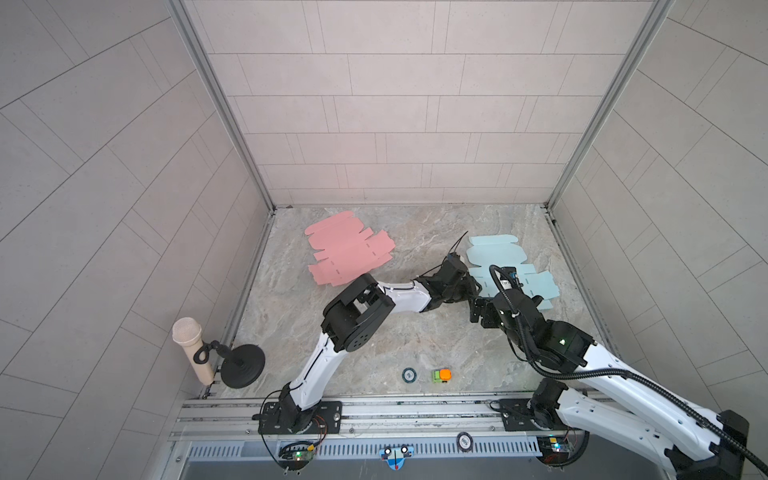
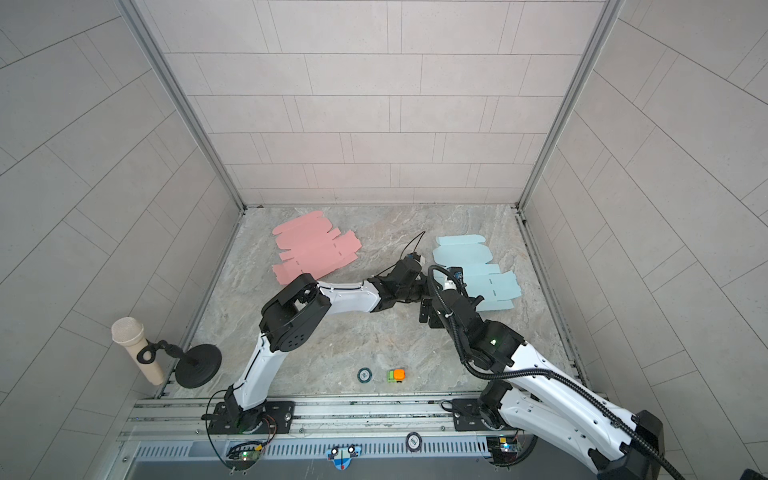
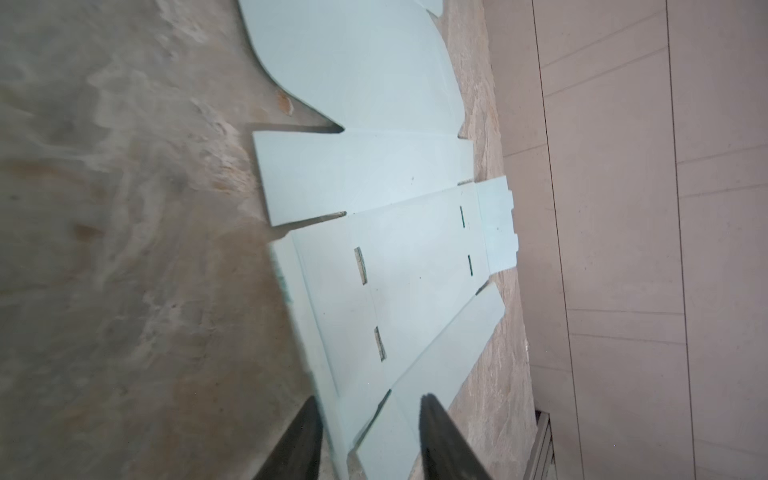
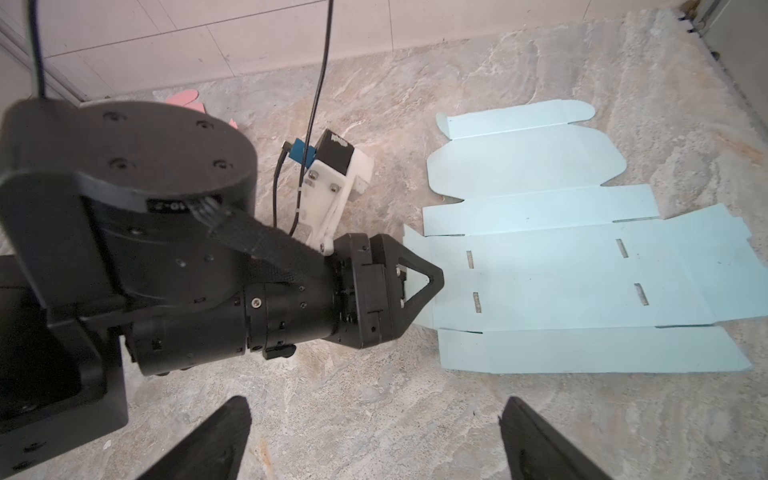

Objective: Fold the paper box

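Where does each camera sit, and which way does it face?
Top views: high over the arms' bases, looking down at the table; left arm, right arm, pink blank, blue blank show.
Left wrist: low behind the left gripper, looking along the blue blank toward a wall; two fingertips show.
Right wrist: above the right gripper, facing the blue blank and left gripper; its fingertips show.
Shared: all show the blue blank.

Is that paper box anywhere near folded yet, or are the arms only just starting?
Barely begun. Nothing looks folded: the blue sheet and pink sheet both lie spread flat. In hand: the left gripper has open jaws around the blue sheet's edge flap; the right gripper hovers open beside it. Every wall and the lid are left.
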`<state>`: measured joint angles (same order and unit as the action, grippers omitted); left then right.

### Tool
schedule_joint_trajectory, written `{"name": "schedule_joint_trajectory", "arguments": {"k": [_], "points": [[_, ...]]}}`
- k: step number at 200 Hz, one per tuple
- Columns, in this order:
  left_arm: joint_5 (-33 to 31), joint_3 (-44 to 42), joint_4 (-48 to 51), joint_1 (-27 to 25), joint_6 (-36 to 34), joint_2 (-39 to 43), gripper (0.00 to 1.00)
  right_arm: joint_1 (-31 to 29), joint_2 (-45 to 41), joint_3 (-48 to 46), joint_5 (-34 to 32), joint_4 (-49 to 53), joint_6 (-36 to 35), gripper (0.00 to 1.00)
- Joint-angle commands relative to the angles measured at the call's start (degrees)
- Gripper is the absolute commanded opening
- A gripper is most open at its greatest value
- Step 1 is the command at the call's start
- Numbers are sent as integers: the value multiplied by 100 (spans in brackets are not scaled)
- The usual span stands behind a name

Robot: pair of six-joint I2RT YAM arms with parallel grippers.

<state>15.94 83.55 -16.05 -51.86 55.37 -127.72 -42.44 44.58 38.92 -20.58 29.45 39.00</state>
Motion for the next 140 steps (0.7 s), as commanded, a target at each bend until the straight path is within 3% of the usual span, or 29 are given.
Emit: {"name": "schedule_joint_trajectory", "arguments": {"k": [1, 31, 56, 80, 101, 140], "points": [[14, -300, 69, 141, -298, 485, 55, 73, -84, -111, -262, 163, -42, 96], [79, -1804, 201, 919, -846, 1753, 79, 121, 287, 28, -146, 92, -187, 97], [-60, -2266, 1025, 1588, -1609, 2573, 96, 122, 678, 174, 50, -111, -229, 97], [-247, -2173, 1622, 2446, -2082, 2709, 100, 119, 1010, 301, 330, -329, -154, 97], [-229, -2039, 1647, 3263, -2033, 2490, 100, 113, 1334, 500, 687, -274, -148, 97], [-373, -1090, 2134, 3812, -2191, 1684, 100, 5, 1609, 461, 955, -567, -95, 97]]}}
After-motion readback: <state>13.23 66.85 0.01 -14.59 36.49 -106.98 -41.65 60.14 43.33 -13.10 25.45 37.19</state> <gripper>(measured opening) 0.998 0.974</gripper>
